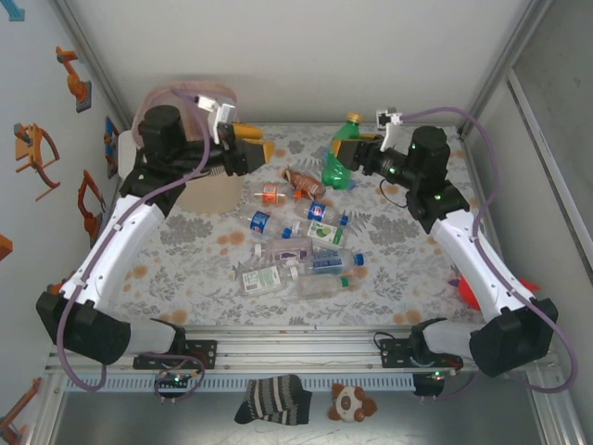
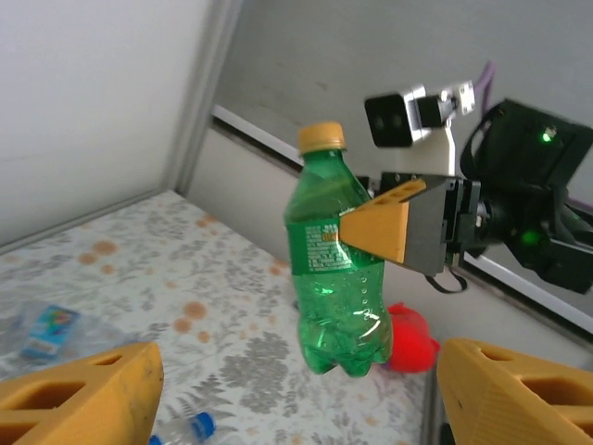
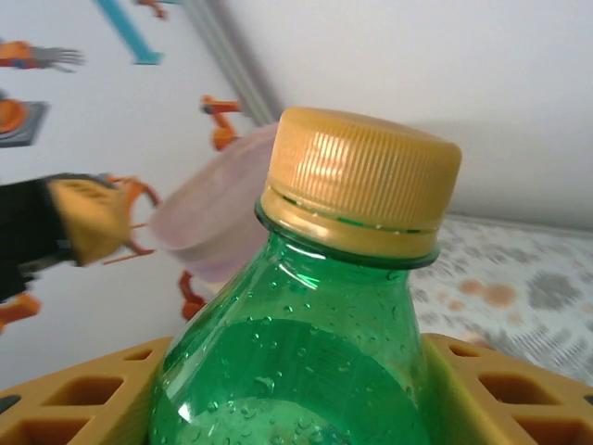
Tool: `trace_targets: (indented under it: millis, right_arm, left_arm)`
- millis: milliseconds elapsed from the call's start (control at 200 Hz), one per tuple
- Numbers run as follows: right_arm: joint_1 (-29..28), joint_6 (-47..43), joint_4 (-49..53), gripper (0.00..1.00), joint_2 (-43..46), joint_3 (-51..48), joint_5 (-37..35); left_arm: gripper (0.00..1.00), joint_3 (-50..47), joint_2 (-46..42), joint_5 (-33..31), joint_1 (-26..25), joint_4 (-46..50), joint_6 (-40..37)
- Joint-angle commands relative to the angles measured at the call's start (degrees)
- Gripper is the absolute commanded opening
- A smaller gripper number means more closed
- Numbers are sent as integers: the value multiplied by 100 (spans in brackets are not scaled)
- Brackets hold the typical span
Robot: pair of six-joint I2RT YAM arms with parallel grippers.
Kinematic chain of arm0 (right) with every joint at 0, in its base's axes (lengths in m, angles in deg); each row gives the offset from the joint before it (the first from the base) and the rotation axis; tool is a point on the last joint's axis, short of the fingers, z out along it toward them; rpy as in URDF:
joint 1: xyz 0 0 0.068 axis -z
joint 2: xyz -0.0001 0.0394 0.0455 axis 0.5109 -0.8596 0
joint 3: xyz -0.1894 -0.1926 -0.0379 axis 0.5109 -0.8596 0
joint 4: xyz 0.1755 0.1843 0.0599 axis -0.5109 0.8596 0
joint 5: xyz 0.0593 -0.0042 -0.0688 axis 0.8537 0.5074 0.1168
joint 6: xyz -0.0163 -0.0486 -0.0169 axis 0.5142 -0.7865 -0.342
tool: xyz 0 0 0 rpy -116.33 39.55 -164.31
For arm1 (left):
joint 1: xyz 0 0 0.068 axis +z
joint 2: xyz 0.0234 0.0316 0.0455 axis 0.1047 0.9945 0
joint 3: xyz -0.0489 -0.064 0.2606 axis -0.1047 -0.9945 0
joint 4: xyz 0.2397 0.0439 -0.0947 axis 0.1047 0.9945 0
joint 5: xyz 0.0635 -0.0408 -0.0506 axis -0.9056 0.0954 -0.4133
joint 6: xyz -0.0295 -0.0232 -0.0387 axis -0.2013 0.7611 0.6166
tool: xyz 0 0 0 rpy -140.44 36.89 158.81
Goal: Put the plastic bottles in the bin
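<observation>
Green bottle (image 2: 334, 306) is sitting clamped in the right gripper (image 1: 350, 159); the left gripper (image 1: 257, 146) is gaping empty. The slick plastic could be slipping free short of the bin (image 3: 204, 222).

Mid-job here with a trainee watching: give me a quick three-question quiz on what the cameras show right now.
1. True or false: the left hand grips a bottle.
2. The green bottle in the right hand has a cap that is: A blue, B yellow-orange, C white.
3. Where do the other bottles lie?
Key: 1 false, it is open and empty. 2 B. 3 On the middle of the table.
</observation>
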Motion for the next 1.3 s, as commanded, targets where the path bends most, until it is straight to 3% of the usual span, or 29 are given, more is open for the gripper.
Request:
trace_targets:
  millis: [0, 220, 601, 851, 1292]
  right_arm:
    - [-189, -420, -787, 48, 193, 207, 511]
    - [-701, -818, -1166, 48, 278, 323, 858]
    - [-1128, -246, -1911, 48, 50, 606, 1049]
    - [-1368, -246, -1876, 48, -84, 711, 1114]
    - [-1492, -411, -1636, 48, 78, 633, 995]
  left_arm:
    - [82, 179, 79, 561, -189, -379, -164]
    - [90, 126, 232, 1172, -622, -728, -156]
    - [89, 206, 407, 2047, -1056, -1090, -118]
    - [80, 218, 388, 2017, -1171, -1386, 12]
    - [53, 116, 203, 1594, -1180, -1197, -264]
